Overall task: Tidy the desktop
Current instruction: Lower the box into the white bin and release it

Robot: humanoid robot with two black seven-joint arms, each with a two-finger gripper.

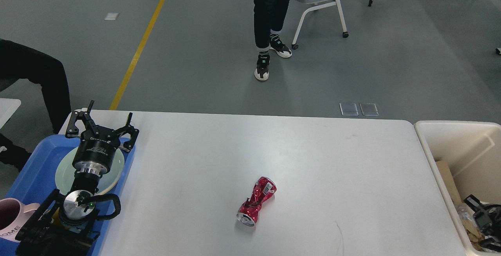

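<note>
The desktop (pixel 313 162) is a wide white tabletop with rounded corners. A crushed red can (pixel 256 206) lies on its side near the front middle. My left gripper (pixel 103 119) hangs open and empty at the table's left end, over a pale plate (pixel 62 175) in the blue tray (pixel 35 162). It is far left of the can. My right gripper (pixel 483 219) shows only partly at the lower right edge, low inside the beige bin (pixel 426 138). Its fingers are dark and cut off by the frame.
A pink mug (pixel 9 217) stands at the tray's front left. The bin holds cardboard (pixel 446 179) and crumpled foil wrap (pixel 465 219). Beyond the table a person (pixel 270 25) stands beside a wheeled chair (pixel 325 1). Another person's dark leg (pixel 35 80) is at far left.
</note>
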